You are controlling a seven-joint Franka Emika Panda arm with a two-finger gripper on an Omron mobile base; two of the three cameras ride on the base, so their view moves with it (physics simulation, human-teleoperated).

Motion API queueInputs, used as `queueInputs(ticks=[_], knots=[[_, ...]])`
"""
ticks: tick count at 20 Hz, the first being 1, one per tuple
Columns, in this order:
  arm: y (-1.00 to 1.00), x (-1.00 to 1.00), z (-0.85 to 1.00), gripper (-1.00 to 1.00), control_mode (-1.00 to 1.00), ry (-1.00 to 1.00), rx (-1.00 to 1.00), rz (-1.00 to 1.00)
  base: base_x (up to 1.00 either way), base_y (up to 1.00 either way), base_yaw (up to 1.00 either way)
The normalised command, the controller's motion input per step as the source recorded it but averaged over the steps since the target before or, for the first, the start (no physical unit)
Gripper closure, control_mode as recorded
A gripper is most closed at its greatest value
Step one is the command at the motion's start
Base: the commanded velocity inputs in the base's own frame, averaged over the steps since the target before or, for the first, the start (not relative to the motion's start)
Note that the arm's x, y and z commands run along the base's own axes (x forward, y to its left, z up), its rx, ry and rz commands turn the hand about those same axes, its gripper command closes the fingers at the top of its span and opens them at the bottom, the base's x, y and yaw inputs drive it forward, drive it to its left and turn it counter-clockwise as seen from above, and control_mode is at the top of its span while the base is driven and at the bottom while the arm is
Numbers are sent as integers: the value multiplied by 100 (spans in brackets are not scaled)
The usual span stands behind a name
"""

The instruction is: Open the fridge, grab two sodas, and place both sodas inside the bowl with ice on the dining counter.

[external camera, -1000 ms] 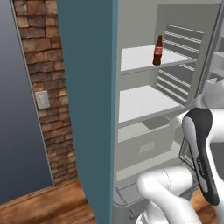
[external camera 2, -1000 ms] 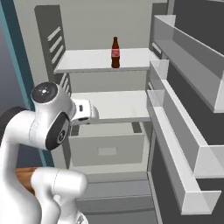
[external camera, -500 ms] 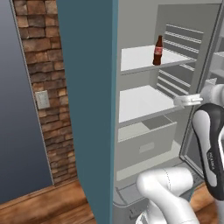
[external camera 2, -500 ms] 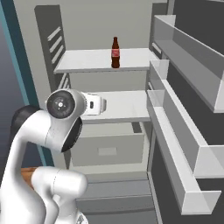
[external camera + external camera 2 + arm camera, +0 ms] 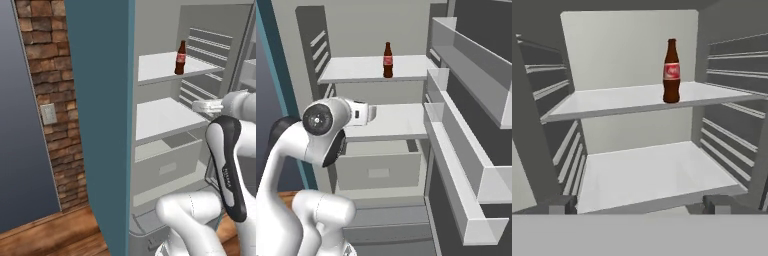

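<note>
Fridge (image 5: 466, 100) stands open; one cola bottle (image 5: 671, 71) sits upright on the upper shelf (image 5: 622, 100), untouched. Gripper (image 5: 639, 205), spread wide and empty, faces the shelves. Grabbing both sodas and reaching the bowl remain

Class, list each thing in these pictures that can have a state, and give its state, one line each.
fridge: door open, shelves exposed.
cola bottle: upright on the upper shelf, capped, untouched.
lower shelf: bare.
drawer: shut.
door bins: nothing seen in them.
pincer: open, holding nothing, facing into the fridge below the bottle's shelf.
</note>
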Motion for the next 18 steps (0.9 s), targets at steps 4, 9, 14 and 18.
queueInputs(ticks=[4, 9, 14, 18], knots=[[0, 42, 42, -100, -100, -15, 2, -7, 0, 0, 0], [-19, 53, 23, -100, -100, -1, 0, 1, 0, 0, 0], [-22, 66, 12, -100, -100, 0, 1, 1, 0, 0, 0], [-13, 52, 15, -100, -100, 0, 0, 0, 0, 0, 0]])
